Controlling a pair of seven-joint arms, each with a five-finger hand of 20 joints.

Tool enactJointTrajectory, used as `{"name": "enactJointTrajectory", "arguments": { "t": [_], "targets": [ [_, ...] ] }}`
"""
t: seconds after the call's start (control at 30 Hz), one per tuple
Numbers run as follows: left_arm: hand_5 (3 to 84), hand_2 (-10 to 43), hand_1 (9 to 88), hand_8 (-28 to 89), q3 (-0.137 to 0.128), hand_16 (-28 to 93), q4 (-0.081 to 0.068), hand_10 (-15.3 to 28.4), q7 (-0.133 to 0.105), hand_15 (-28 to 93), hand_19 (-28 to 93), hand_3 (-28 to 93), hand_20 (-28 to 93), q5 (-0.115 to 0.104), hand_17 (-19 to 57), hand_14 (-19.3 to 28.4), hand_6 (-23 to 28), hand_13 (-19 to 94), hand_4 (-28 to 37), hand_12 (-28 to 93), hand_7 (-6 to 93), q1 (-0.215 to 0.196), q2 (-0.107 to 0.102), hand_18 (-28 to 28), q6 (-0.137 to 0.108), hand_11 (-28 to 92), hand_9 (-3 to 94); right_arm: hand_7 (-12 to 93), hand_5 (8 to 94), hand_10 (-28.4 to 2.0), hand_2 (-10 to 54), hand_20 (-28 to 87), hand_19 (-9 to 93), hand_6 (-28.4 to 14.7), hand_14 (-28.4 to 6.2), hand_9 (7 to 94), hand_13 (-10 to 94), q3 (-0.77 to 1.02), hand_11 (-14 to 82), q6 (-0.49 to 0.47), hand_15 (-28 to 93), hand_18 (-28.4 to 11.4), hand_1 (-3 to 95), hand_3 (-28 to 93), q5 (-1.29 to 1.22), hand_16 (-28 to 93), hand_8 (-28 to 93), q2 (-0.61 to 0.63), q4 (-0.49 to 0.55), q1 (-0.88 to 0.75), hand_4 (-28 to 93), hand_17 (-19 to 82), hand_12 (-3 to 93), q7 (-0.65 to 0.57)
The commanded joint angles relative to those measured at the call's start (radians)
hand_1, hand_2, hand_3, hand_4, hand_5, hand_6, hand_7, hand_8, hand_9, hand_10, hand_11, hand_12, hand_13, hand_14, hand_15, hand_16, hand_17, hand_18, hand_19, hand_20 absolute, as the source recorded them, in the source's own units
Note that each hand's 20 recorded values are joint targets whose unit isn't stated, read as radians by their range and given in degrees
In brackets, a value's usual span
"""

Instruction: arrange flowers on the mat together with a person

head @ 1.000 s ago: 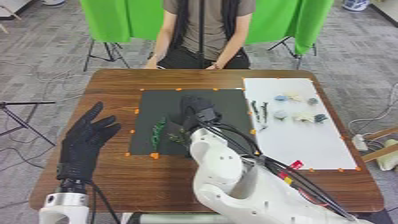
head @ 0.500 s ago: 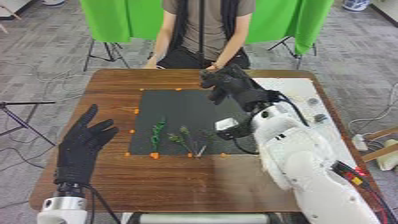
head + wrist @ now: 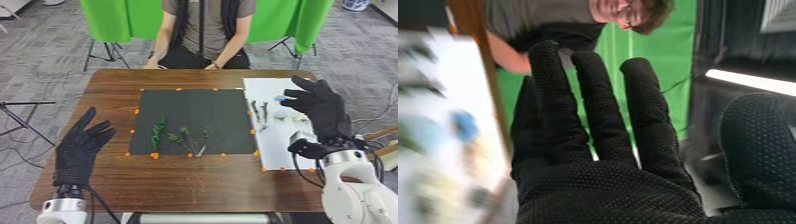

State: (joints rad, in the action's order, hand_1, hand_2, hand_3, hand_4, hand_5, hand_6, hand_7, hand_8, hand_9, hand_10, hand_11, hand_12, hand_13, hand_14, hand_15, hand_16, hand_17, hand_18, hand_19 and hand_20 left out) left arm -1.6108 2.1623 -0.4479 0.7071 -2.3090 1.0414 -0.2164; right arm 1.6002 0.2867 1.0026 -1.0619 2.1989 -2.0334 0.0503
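Your right hand [image 3: 322, 107] is spread wide right of the mat [image 3: 200, 107]; your left hand [image 3: 78, 152], far less spread, is left. Sprigs [image 3: 157, 134] lie inside its near edge, flowers [image 3: 465, 125] beyond its right edge, blurred in the wrist view.

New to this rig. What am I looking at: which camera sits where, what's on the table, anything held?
It's a robot with two white arms, each ending in a hand in a black fabric glove. The head view comes from a camera on its head, looking forward and down; the right wrist view comes from one on the right arm's wrist, looking along that glove.

On the brown table is a dark mat with a leafy green stem and a few thinner stems beside it. To the mat's right, a white sheet bears more stems and some blue and pale flower heads.

The right hand is over the sheet's right side, the left hand left of the mat. Both look open and empty.
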Motion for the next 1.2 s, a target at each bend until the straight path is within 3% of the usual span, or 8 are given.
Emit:
{"name": "enactJointTrajectory", "arguments": {
  "t": [0.03, 0.27, 0.37, 0.5, 0.73, 0.83, 1.13, 1.2],
  "targets": [
    [32.9, 8.4, 21.2, -9, -0.004, -9, -0.023, 19.3, 0.016, 53, 67, 75, -4, 0.008, -3.8, 25.2, 5.7, 30, -28.1, 11, 10.9, 0.004, 0.028, 25.3, 0.018, 27, 37.7, 13, 47.9, -17.7, 16.5, 17, 51, -1.9, -21.1, 51.5, 42, -0.072, 13.0, 0.076, 42, -19.9, 13.3, 70, -0.240, 10, -13, -0.033, 0.009, -0.075, -28, 6, 13.6, -0.030],
    [33.1, 8.3, 21.2, -9, 0.012, -9, -0.036, 19.3, 0.051, 53, 67, 75, -3, 0.016, -3.6, 25.2, 6.2, 30, -28.0, 12, 11.4, 0.033, 0.047, 25.5, 0.026, 27, 37.8, 14, 49.5, -17.8, 16.9, 18, 52, -2.3, -20.9, 53.3, 42, -0.085, 14.4, 0.133, 44, -19.8, 13.2, 71, -0.244, 10, -13, -0.019, -0.002, -0.077, -28, 6, 13.8, -0.015],
    [33.2, 8.3, 21.4, -9, 0.021, -9, -0.035, 19.3, 0.038, 53, 67, 76, -3, 0.014, -3.6, 25.2, 6.4, 30, -28.0, 12, 11.4, 0.033, 0.031, 25.5, 0.017, 27, 37.8, 14, 49.6, -17.8, 17.2, 18, 52, -2.3, -20.8, 53.6, 42, -0.094, 14.6, 0.138, 44, -19.7, 13.4, 71, -0.254, 10, -13, -0.015, -0.007, -0.062, -28, 6, 13.8, -0.009],
    [33.4, 8.4, 21.8, -9, 0.025, -9, -0.039, 19.3, 0.062, 53, 67, 76, -2, 0.021, -3.6, 25.1, 6.8, 30, -27.7, 12, 11.5, 0.051, 0.050, 25.5, 0.037, 28, 37.8, 14, 50.4, -17.9, 18.1, 18, 52, -2.3, -20.8, 54.2, 43, -0.084, 15.0, 0.132, 44, -19.7, 13.4, 71, -0.245, 10, -13, -0.021, -0.003, -0.069, -28, 7, 13.8, -0.014],
    [33.6, 8.4, 22.2, -9, 0.042, -9, -0.034, 19.5, 0.053, 53, 67, 75, -2, 0.020, -3.5, 25.2, 6.9, 30, -27.3, 12, 11.7, 0.050, 0.031, 25.5, 0.039, 28, 37.8, 14, 50.5, -17.9, 18.2, 18, 52, -2.3, -20.8, 54.2, 43, -0.076, 15.1, 0.119, 44, -19.7, 13.4, 71, -0.241, 10, -13, -0.009, -0.002, -0.074, -28, 7, 13.7, -0.009],
    [33.7, 8.4, 22.2, -9, 0.041, -9, -0.036, 19.5, 0.072, 53, 67, 76, -2, 0.024, -3.5, 25.2, 7.0, 30, -27.2, 12, 11.8, 0.041, 0.043, 25.5, 0.047, 28, 37.8, 14, 50.8, -18.0, 18.4, 18, 52, -2.2, -20.7, 54.8, 43, -0.080, 15.4, 0.142, 44, -19.7, 13.4, 71, -0.253, 10, -13, -0.008, -0.010, -0.079, -28, 7, 13.7, -0.018],
    [34.1, 8.5, 22.4, -9, 0.048, -9, -0.032, 19.5, 0.048, 53, 67, 75, -2, 0.015, -3.5, 25.2, 7.4, 30, -27.1, 12, 12.0, 0.040, 0.027, 25.5, 0.033, 28, 37.8, 15, 51.2, -18.1, 19.1, 18, 52, -2.0, -20.5, 55.3, 43, -0.076, 15.8, 0.131, 45, -19.9, 12.5, 72, -0.249, 10, -13, -0.009, -0.012, -0.075, -28, 7, 13.6, -0.008],
    [34.1, 8.5, 22.4, -9, 0.048, -9, -0.032, 19.5, 0.058, 53, 67, 75, -2, 0.015, -3.5, 25.3, 7.4, 30, -27.1, 12, 11.9, 0.035, 0.032, 25.5, 0.030, 28, 37.9, 15, 51.2, -18.0, 19.2, 18, 53, -2.0, -20.5, 55.3, 43, -0.078, 15.9, 0.139, 45, -20.2, 12.5, 72, -0.254, 10, -13, -0.011, -0.017, -0.073, -28, 7, 13.6, -0.017]
  ]
}}
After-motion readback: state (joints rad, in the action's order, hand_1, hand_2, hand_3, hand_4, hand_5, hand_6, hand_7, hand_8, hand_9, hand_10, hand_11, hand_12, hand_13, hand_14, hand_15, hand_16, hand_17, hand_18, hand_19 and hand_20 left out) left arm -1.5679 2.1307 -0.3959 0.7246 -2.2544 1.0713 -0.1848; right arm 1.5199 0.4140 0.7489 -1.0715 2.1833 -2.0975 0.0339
